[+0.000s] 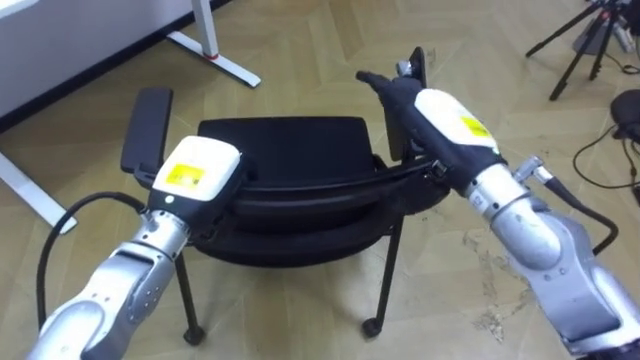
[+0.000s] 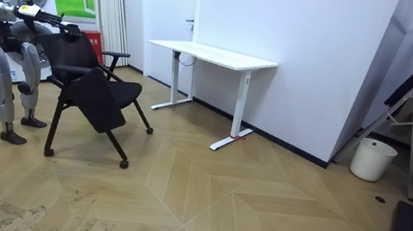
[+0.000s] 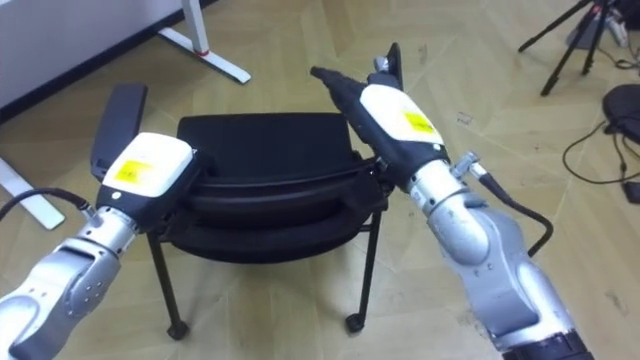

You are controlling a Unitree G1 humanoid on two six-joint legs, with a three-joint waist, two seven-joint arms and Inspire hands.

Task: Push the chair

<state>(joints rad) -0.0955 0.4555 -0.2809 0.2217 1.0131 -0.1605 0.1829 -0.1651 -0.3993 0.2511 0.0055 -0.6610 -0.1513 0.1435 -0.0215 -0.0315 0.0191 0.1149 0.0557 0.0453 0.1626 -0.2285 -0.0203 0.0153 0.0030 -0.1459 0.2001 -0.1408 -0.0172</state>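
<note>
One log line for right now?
chair: upright on floor | left hand: at backrest | right hand: fingers straight, by armrest

Bright, even indoor light here, seemingly from overhead. We see wood floor (image 1: 300, 40) evenly lit, faint sheen, no hard glare. Under chair (image 2: 94, 99) we catch soft shadow, edges loose, falling almost straight down. White wall (image 2: 313, 58) flat and bright, no hot spots. In eye views black chair seat reads dark, little surface detail, dull highlight along backrest rim.
</note>
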